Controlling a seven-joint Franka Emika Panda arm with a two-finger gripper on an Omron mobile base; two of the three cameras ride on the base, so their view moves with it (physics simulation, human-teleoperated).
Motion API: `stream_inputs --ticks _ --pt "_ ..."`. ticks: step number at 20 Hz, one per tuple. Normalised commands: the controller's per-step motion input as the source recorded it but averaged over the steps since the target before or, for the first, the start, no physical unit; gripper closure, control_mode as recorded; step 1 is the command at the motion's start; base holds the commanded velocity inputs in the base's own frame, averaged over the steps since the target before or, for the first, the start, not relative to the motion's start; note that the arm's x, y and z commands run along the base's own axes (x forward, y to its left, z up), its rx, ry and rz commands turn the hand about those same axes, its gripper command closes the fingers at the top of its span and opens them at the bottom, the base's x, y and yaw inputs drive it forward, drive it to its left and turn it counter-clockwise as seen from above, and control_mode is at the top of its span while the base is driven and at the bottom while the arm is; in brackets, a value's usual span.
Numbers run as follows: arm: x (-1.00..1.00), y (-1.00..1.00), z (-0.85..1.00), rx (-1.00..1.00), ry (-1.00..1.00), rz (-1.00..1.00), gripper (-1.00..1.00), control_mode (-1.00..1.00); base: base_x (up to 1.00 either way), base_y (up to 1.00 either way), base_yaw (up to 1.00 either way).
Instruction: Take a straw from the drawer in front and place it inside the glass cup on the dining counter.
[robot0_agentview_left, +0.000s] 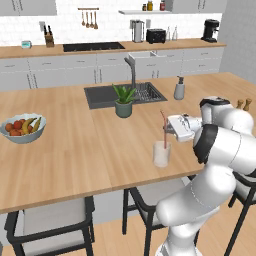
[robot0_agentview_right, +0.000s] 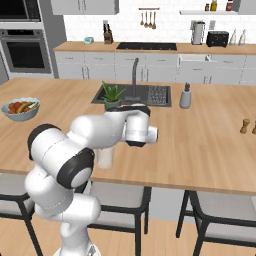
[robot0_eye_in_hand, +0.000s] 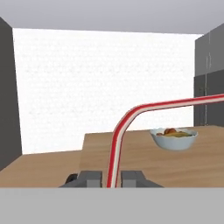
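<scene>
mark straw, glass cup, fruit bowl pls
straw (robot0_agentview_left: 164, 131), left base view, shaft above the cup.
glass cup (robot0_agentview_left: 161, 156), left base view, side wall.
fruit bowl (robot0_agentview_left: 23, 135), left base view, front wall.

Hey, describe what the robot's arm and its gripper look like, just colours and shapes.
The arm is made of glossy white, rounded, tube-like segments with dark grey to black bands at the joints. The gripper has a boxy white hand and two small dark grey, blocky fingertips. No cables or markings are visible.

straw (robot0_agentview_left: 164, 130) in glass cup (robot0_agentview_left: 161, 154), on dining counter (robot0_agentview_left: 75, 155)
</scene>
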Motion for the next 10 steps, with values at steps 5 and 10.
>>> stream_inputs --ticks 5,10 --pt "-0.09 -0.02 0.05 0.00 -0.02 0.00 1.00 -1.00 0.00 0.00 0.00" --pt "0.00 -0.02 0.12 0.00 0.00 0.00 1.00 -1.00 0.00 0.00 0.00"
